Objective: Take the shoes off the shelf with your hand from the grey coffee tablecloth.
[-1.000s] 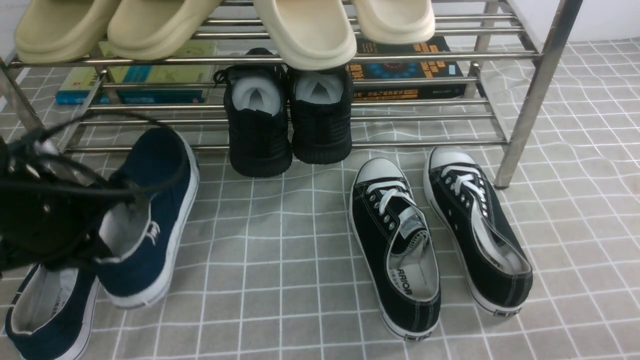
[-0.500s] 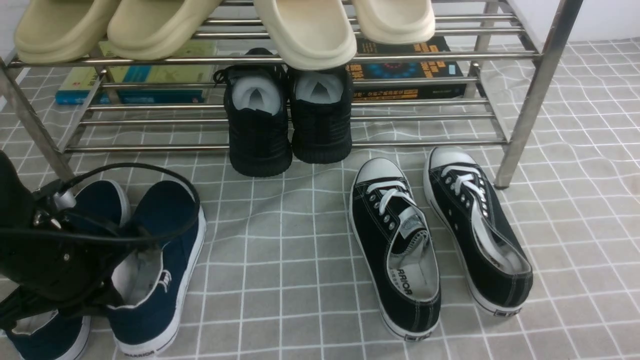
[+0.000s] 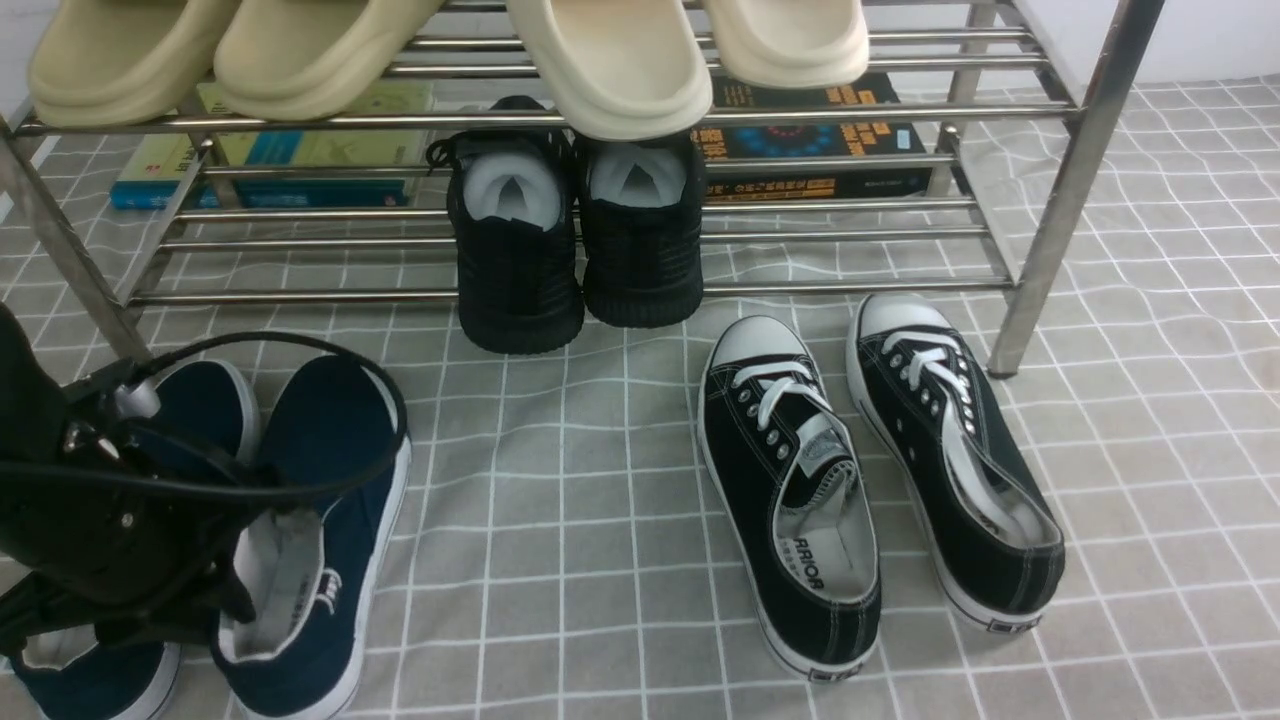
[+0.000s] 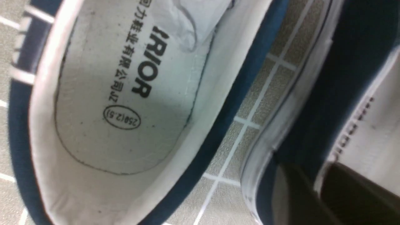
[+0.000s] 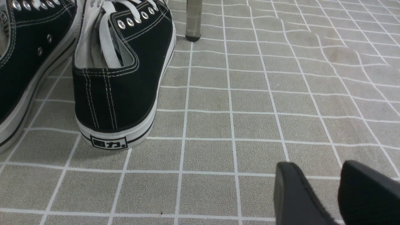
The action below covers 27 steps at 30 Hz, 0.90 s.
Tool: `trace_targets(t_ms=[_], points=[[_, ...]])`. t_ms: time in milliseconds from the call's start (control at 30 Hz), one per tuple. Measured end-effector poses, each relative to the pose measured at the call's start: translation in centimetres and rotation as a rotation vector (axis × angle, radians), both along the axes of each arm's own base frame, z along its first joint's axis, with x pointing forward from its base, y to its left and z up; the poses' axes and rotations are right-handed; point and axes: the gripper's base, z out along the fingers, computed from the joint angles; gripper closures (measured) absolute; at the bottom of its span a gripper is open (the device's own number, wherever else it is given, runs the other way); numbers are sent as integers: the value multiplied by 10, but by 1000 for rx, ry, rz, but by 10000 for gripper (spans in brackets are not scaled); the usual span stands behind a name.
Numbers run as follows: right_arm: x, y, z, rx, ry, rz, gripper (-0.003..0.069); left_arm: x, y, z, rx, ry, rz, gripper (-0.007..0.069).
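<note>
Both navy shoes lie on the grey coffee tablecloth (image 3: 580,520) at the near left, in front of the steel shelf (image 3: 1060,200). One shoe (image 3: 330,480) lies beside the other (image 3: 205,395), soles down. My left gripper (image 3: 235,600), the black hand, hangs over their heels. In the left wrist view its fingers (image 4: 287,193) straddle the side wall of the right-hand navy shoe (image 4: 328,93), one outside and one inside; whether they still press it is unclear. The other shoe's insole (image 4: 125,93) faces the camera. My right gripper (image 5: 325,178) hovers low over bare cloth, open and empty.
A pair of black lace-up sneakers (image 3: 790,490) lies on the cloth right of centre, near the shelf's right leg (image 5: 193,22). Black mesh sneakers (image 3: 575,240) sit on the lower tier, beige slippers (image 3: 610,70) on the upper tier. Books (image 3: 810,130) lie behind the rack.
My left gripper carried the right-hand navy shoe down and nearer, setting it on the cloth beside its mate. In the last half second the shoe settled slightly lower. The right arm is still.
</note>
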Motion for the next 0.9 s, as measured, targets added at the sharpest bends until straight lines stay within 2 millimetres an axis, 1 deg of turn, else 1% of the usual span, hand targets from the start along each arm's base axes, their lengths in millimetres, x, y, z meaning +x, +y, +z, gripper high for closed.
trace_targets(t_ms=[33,133,167,200,300,333,367,400,500,533,567,600,633,667,733,767,800,833,900], points=[[0,0,0,0,0,0,420,-1,0,3,4,-15,-15,340],[0,0,0,0,0,0,420,-6,0,15,16,-62,-63,253],[0,0,0,0,0,0,420,-7,0,16,17,-65,-66,249],[0,0,0,0,0,0,420,-11,0,23,23,-95,-87,227],[0,0,0,0,0,0,420,-21,0,38,34,-145,-125,228],[0,0,0,0,0,0,420,-26,0,45,39,-166,-141,249],[0,0,0,0,0,0,420,-28,0,46,40,-166,-147,254],[0,0,0,0,0,0,420,-38,0,55,49,-187,-178,320],[0,0,0,0,0,0,420,-60,-1,72,63,-210,-246,484],[0,0,0,0,0,0,420,-64,-1,74,64,-216,-250,508],[0,0,0,0,0,0,420,-77,-1,84,68,-249,-277,571],[0,0,0,0,0,0,420,-78,-1,85,67,-258,-276,578],[0,0,0,0,0,0,420,-94,-2,96,71,-318,-308,609],[0,0,0,0,0,0,420,-102,-3,102,75,-355,-323,617],[0,0,0,0,0,0,420,-125,-3,116,93,-470,-351,623],[0,0,0,0,0,0,420,-133,-4,121,100,-515,-355,623],[0,0,0,0,0,0,420,-135,-4,122,100,-525,-355,623],[0,0,0,0,0,0,420,-153,-3,129,116,-643,-346,623],[0,0,0,0,0,0,420,-164,-3,131,125,-745,-326,623]])
